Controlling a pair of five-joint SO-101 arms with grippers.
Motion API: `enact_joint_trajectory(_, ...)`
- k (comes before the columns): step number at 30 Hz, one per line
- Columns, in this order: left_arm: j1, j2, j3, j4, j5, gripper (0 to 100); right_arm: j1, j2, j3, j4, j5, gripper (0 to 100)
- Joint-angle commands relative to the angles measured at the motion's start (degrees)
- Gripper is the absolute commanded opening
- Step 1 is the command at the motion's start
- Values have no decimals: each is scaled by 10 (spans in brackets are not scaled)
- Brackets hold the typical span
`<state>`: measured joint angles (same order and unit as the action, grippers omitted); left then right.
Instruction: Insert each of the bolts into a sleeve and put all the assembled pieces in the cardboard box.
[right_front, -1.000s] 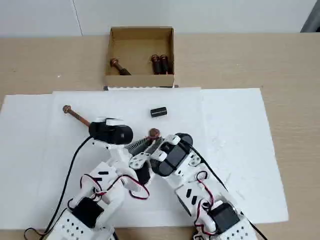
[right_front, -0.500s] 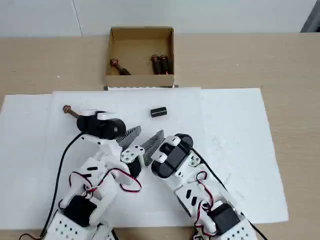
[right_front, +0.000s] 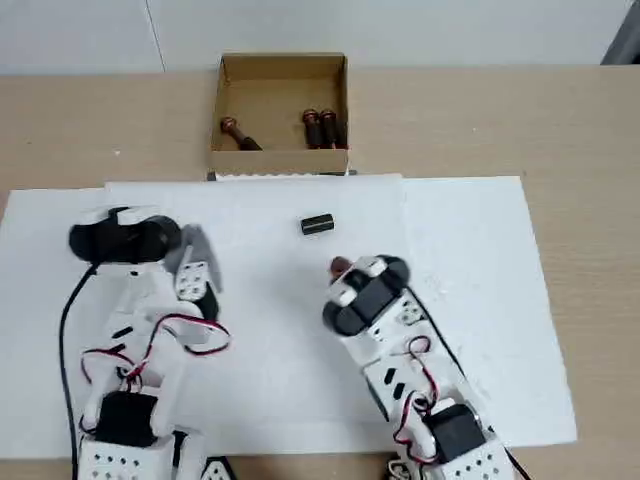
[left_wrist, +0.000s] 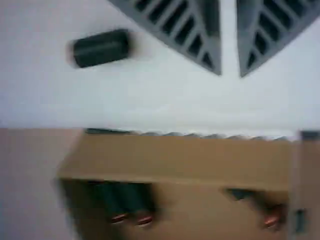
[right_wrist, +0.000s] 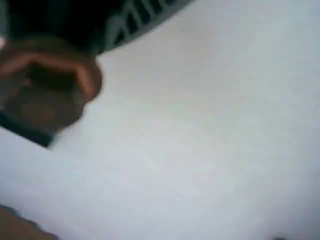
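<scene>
Bolt (right_front: 339, 266), copper head showing, clamped in the right gripper (right_front: 348, 273), near the loose black sleeve (right_front: 317, 224) on white paper (right_front: 470, 250). Left gripper (left_wrist: 229, 70) has jaws narrowly apart, empty. For clean insertion, steady the sleeve and align shank with bore.

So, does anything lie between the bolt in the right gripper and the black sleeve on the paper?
Nothing visible does. Only bare white paper lies between the bolt and the sleeve.
</scene>
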<state>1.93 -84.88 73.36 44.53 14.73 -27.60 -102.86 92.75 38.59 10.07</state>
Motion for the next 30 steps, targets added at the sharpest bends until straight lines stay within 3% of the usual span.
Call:
enact_joint_trajectory(1,-52,-5,15,0,-21,6,48,-7,-34,-13,6,3)
enact_joint_trajectory(7,-104,-4,92,3,-23,6,124,-2,-36,10,1,3)
enact_joint_trajectory(12,-105,-5,131,3,-23,6,138,0,-70,62,-61,3)
enact_joint_trajectory(16,-104,-5,156,3,-34,6,137,32,-144,95,-68,4)
enact_joint_trajectory(21,-106,-5,175,0,-39,6,138,194,-287,85,-71,4)
enact_joint_trajectory(30,-104,-5,175,-1,-39,6,138,579,-541,-35,-71,4)
